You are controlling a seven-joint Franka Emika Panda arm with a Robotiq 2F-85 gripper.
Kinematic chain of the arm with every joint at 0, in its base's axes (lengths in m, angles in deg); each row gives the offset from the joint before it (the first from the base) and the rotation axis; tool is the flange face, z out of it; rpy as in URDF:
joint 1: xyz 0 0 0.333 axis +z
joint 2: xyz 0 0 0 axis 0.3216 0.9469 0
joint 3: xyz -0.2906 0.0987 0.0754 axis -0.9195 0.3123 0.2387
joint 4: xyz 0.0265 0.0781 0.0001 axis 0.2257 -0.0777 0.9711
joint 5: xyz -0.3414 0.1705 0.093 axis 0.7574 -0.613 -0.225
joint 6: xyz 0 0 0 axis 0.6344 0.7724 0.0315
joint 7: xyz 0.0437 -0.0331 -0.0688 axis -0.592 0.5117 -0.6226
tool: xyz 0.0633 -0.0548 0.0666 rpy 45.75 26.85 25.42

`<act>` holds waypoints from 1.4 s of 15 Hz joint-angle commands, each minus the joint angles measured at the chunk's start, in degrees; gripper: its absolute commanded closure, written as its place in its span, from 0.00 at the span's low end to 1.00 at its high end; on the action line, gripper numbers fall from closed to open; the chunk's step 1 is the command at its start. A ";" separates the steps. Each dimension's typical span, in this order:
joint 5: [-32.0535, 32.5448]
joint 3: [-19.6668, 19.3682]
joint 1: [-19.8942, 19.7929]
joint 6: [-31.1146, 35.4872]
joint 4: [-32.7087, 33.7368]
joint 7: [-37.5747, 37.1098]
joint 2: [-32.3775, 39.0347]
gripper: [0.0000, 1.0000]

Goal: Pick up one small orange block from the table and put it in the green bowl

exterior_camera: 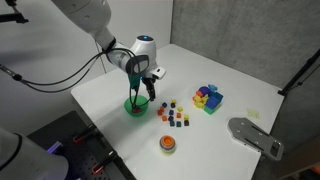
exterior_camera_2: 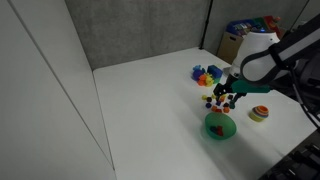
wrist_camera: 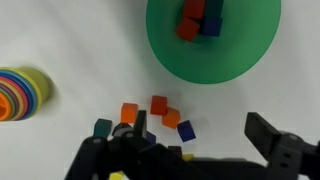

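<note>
A robot arm's black two-fingered tool (wrist_camera: 200,128) hovers over a smooth white table (exterior_camera: 240,75), its fingers spread wide and gripping nothing, seemingly lining up to straddle a cube. In the wrist view a small orange block (wrist_camera: 171,117) lies on the table among loose coloured cubes, at 7 o'clock from the small round bright-green plastic bowl (wrist_camera: 240,55) and apart from it. The bowl sits near, probably to keep the carry short, and holds a red and a dark blue block. A rainbow-ringed stack of nested cups (wrist_camera: 20,90) rests at 9 o'clock. Grey panel walls (exterior_camera_2: 150,30) enclose the table.
</note>
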 commanded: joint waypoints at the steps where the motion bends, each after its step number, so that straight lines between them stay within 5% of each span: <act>1: -1.38 -1.50 1.18 2.58 4.40 -2.23 6.08 0.00; 21: -9.94 -1.07 -0.51 11.05 19.54 0.34 27.55 0.00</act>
